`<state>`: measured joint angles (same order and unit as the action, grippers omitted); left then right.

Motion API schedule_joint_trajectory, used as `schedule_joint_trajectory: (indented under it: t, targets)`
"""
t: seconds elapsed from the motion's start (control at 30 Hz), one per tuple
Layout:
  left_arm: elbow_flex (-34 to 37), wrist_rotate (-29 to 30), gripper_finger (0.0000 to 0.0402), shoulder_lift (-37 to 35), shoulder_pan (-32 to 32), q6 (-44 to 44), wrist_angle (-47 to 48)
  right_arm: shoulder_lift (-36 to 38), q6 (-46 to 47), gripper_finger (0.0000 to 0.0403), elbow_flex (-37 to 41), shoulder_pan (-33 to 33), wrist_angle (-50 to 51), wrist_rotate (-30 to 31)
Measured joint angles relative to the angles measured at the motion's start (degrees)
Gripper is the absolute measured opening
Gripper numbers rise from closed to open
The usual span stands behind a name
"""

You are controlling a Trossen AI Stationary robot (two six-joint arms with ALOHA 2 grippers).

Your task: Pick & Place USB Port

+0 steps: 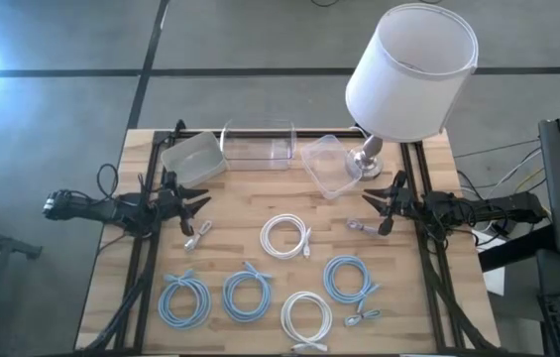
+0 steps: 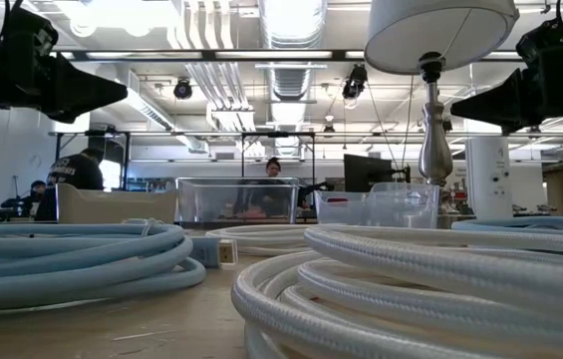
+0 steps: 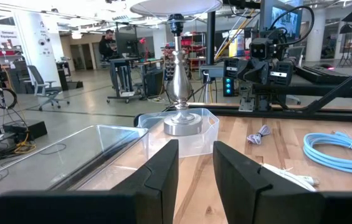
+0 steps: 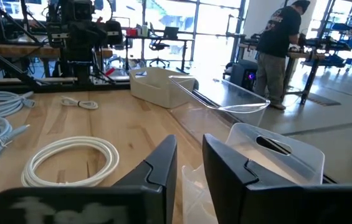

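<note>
On the wooden table (image 1: 240,248) lie several coiled cables. Two small grey USB cables are the likely task items. One small grey cable (image 1: 197,234) lies just beside the left gripper (image 1: 195,202), on the side nearer the table's front edge and apart from its fingertips. A second small grey cable (image 1: 362,227) lies near the right gripper (image 1: 377,206), slightly inward of it and not touching it. A third small grey bundle (image 1: 362,318) lies near the front edge, beside a blue coil (image 1: 350,279).

Left gripper: hovers above the table's left side, in front of the left bin (image 1: 191,157). In its wrist view, the two dark fingers (image 3: 160,174) stand a narrow gap apart with nothing between them; it holds nothing.

Right gripper: hovers above the table's right side, just in front of the lamp base (image 1: 365,161). In its wrist view, the fingers (image 4: 160,165) likewise stand slightly parted and empty.

Containers: two clear bins and one beige bin sit along the far edge. The left bin stands tilted, the middle bin (image 1: 257,144) stands square to the edge, and the right bin (image 1: 325,165) lies angled beside the lamp. A white lampshade (image 1: 412,69) overhangs the far right corner.

Other cables: a white coil (image 1: 285,237) lies at centre, another white coil (image 1: 306,315) lies near the front, and two blue coils (image 1: 184,300) (image 1: 248,293) lie at front left.

People are visible in the room beyond the table.
</note>
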<state>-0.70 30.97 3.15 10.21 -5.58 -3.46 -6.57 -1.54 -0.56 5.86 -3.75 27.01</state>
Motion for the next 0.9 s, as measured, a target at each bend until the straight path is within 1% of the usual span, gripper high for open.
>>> schedule_joint_trajectory:
  t: [0.3,0.7,0.9]
  targets:
    - [-0.01,0.00,0.0104,0.00,0.01,0.00,0.00,0.00,0.00,0.0086,-0.01,-0.01,0.02,0.01]
    - [0.00,0.00,0.0104,-0.01,-0.01,0.00,0.00,0.00,-0.12,0.0068,-0.01,0.00,0.02,0.00]
    - [0.00,0.01,0.0104,-0.01,0.01,0.03,-0.10,0.00,-0.08,0.0075,0.00,0.01,0.01,0.01]
